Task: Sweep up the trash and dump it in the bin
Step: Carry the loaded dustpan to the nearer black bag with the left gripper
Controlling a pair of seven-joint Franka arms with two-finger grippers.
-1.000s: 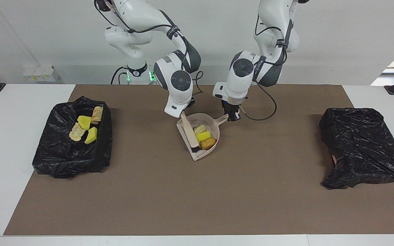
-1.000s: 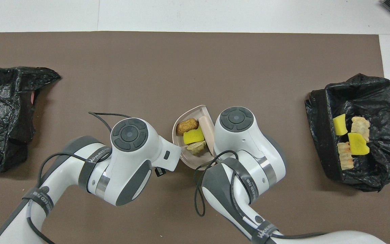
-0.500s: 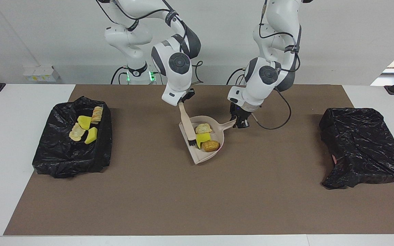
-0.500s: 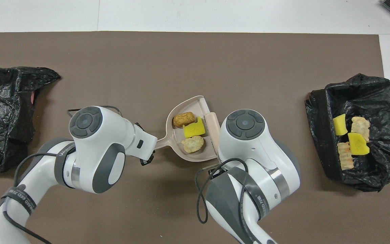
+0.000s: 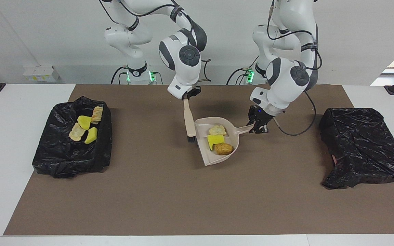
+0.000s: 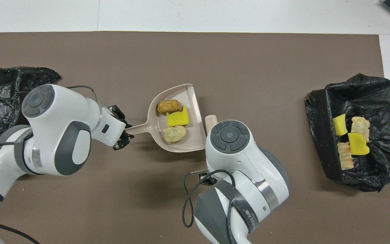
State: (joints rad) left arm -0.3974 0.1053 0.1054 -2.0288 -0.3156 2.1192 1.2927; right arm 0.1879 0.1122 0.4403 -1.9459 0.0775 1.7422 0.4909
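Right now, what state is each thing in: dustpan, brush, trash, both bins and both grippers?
Dustpan: held by its handle, carrying three pieces.
Brush: held, bristles down beside the dustpan.
Trash in dustpan: one beige, one yellow, one orange-brown.
Bin with trash: open, four pieces inside.
Other bin: contents not visible.
Left gripper: shut on the dustpan handle.
Right gripper: shut on the brush.
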